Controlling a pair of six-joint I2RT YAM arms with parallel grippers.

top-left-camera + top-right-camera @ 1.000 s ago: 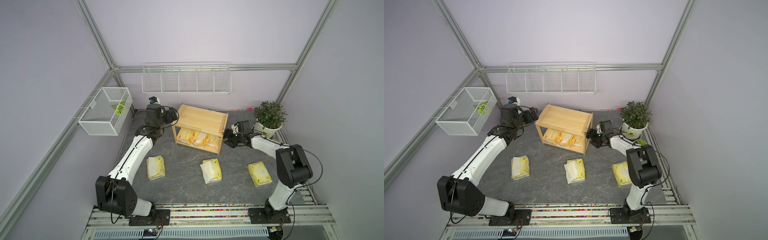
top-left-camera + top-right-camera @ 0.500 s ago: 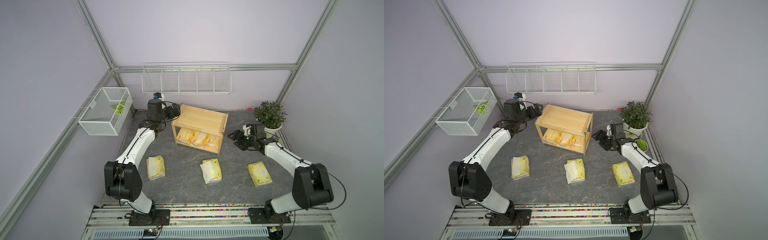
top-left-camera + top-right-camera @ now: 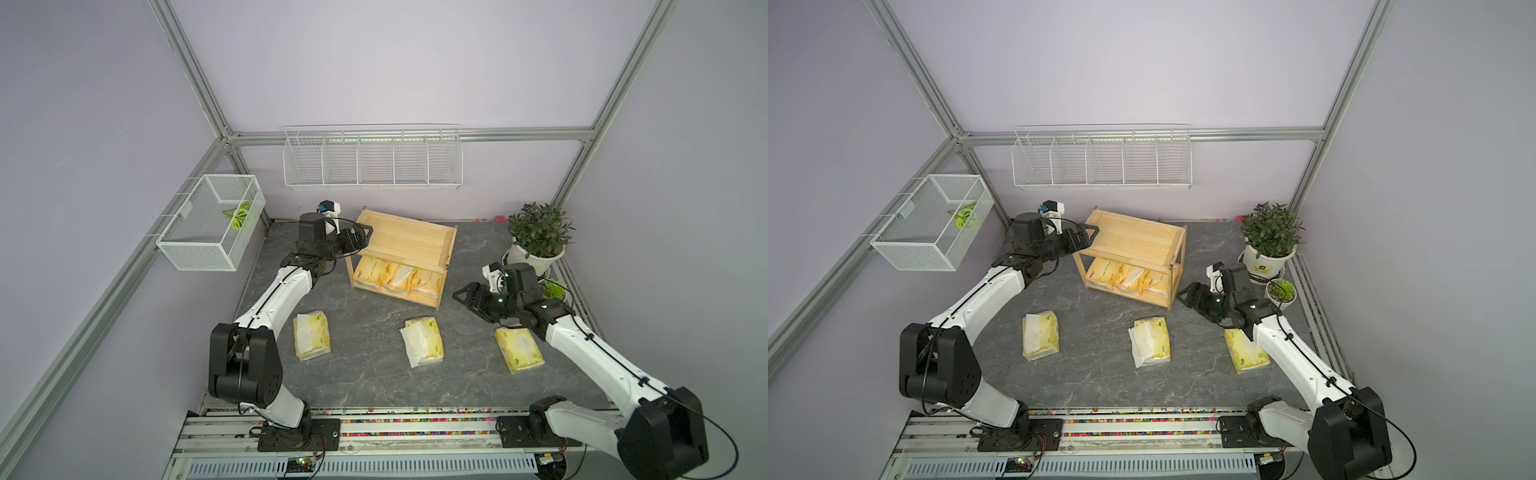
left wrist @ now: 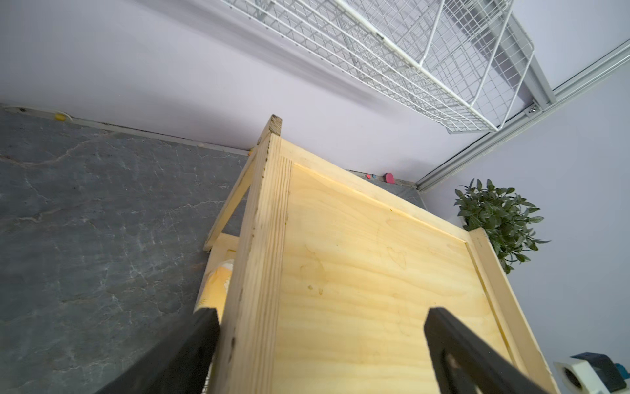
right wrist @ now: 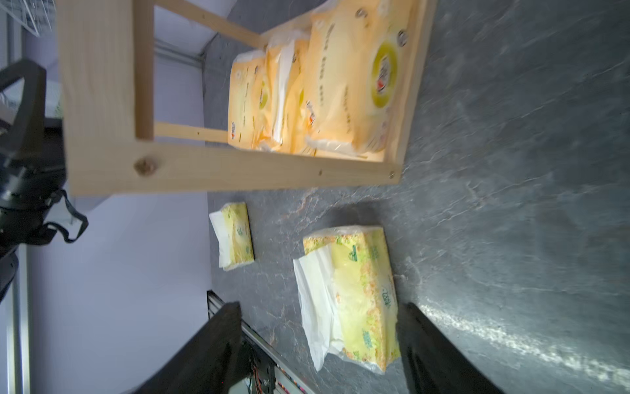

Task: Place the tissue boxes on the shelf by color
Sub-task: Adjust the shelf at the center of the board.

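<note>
Before the pale-green packs (image 3: pixel 311 341): my left gripper (image 3: pixel 365 237), wide open, straddles the nine-o'clock rim of the wooden shelf (image 3: pixel 409 243). I'd next bring my right gripper (image 3: pixel 465 305), open and empty, to the shelf's three o'clock to straighten it with both grippers.

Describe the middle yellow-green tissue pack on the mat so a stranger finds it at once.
Find the wooden shelf at the back of the grey mat. In front of it, take the middle pack of the three pale yellow-green ones in a row. Only its white tissue spills off its side onto the mat.

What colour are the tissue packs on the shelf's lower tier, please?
Orange-yellow packs; clearest in the right wrist view.
</note>
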